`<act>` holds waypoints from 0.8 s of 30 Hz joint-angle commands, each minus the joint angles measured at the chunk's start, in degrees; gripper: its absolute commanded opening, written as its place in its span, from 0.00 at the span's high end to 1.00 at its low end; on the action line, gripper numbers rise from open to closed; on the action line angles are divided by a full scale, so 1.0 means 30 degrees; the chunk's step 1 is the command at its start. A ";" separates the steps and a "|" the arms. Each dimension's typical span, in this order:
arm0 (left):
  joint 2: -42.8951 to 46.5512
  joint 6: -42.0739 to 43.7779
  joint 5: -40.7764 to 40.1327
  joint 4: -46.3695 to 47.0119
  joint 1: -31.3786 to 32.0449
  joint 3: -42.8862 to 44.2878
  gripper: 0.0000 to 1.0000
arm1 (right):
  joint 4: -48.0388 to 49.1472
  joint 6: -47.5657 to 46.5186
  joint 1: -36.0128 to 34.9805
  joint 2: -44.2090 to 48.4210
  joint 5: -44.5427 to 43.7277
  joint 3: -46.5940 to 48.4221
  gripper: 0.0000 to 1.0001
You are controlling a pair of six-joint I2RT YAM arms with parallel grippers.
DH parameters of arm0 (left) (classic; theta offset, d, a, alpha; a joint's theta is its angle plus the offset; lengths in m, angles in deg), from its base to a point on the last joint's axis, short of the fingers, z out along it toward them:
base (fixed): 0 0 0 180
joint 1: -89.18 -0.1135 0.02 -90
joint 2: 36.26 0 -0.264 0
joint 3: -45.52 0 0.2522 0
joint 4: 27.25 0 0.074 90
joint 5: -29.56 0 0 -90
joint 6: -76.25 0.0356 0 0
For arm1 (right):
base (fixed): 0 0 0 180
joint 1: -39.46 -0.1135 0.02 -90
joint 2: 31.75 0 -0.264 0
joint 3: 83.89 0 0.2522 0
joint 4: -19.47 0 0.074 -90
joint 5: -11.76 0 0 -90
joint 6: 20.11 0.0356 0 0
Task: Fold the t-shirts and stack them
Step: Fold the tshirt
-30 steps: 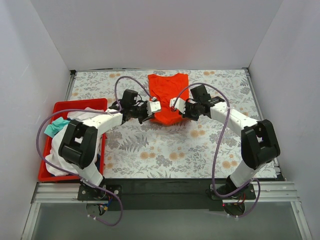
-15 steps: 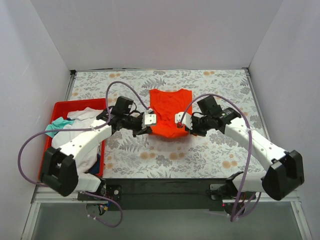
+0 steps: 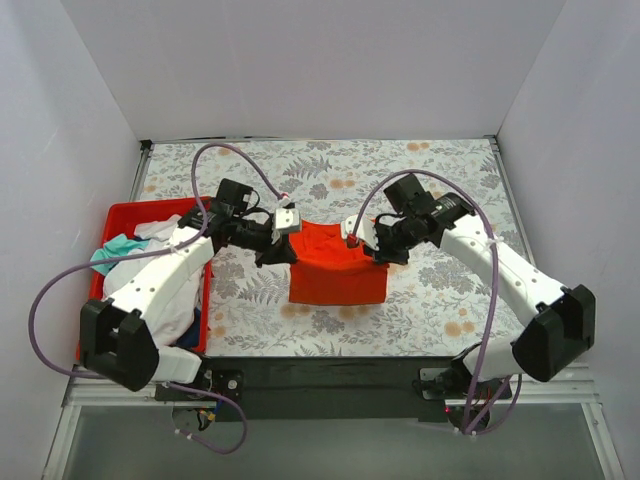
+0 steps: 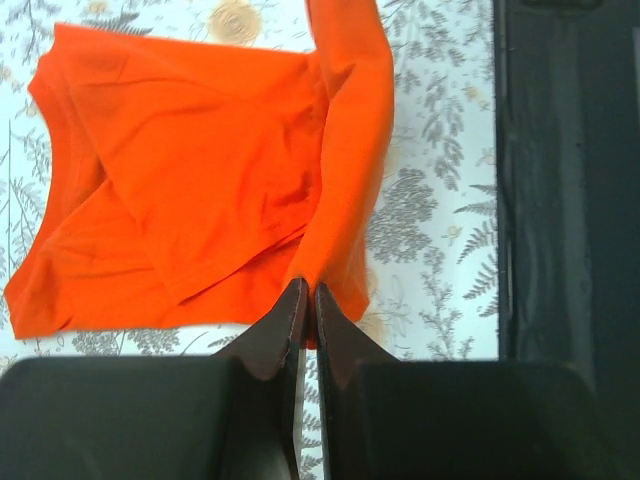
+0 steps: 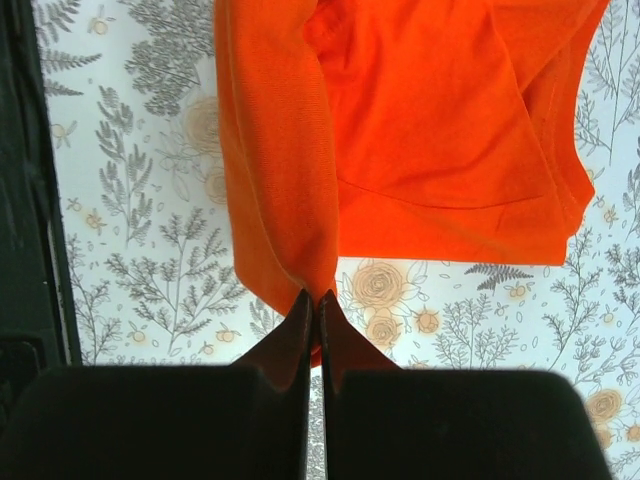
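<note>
The orange-red t-shirt [image 3: 336,267] lies in the middle of the table, its near part lifted. My left gripper [image 3: 285,250] is shut on its left corner; in the left wrist view the cloth [image 4: 215,170] hangs from the closed gripper [image 4: 309,292]. My right gripper [image 3: 372,252] is shut on the right corner; in the right wrist view the shirt [image 5: 430,120] hangs from the closed gripper [image 5: 312,297]. White [image 3: 165,262] and teal [image 3: 112,252] shirts lie heaped in the red bin [image 3: 140,212] at the left.
The table carries a floral cloth [image 3: 450,190]. White walls stand on three sides. A black strip [image 3: 330,375] runs along the near edge, also in the left wrist view [image 4: 565,180].
Both grippers have pulled the orange-red shirt from the far middle of the table toward the near edge, with the held edge lifted above the rest.
</note>
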 commanded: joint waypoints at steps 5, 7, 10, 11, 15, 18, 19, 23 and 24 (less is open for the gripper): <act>-0.2724 0.1124 0.1052 0.0971 -0.1439 0.1854 1.00 | -0.1022 -0.2407 0.1792 -0.3929 0.0994 0.4359 0.99; -0.4071 0.1242 0.1257 0.0972 -0.1906 0.2966 1.00 | -0.1314 -0.2933 0.2232 -0.5335 0.1083 0.5644 0.99; -0.6034 0.1388 0.1580 0.1031 -0.2580 0.4689 1.00 | -0.1608 -0.3784 0.2730 -0.7327 0.1230 0.7605 0.99; -0.6503 0.1592 0.1668 0.0973 -0.2757 0.5104 1.00 | -0.1870 -0.4134 0.2847 -0.7825 0.1375 0.8108 0.99; -0.9402 0.1827 0.1874 0.0885 -0.3460 0.7302 1.00 | -0.2107 -0.5132 0.3550 -1.1100 0.1699 1.0977 0.99; -1.1571 0.1305 0.1816 0.1699 -0.4017 0.8534 1.00 | -0.2107 -0.5454 0.3872 -1.3822 0.1758 1.3615 0.99; -1.2098 0.1127 0.1467 0.2082 -0.4134 0.8710 1.00 | -0.2107 -0.5572 0.3903 -1.4503 0.1758 1.4172 0.99; -1.4703 0.0570 0.0529 0.3051 -0.4341 0.9677 1.00 | -0.2048 -0.5983 0.4137 -1.7551 0.1524 1.6517 0.99; -1.4972 0.0337 0.0265 0.3836 -0.4341 0.9650 1.00 | -0.2019 -0.5954 0.4167 -1.8514 0.1465 1.7072 0.99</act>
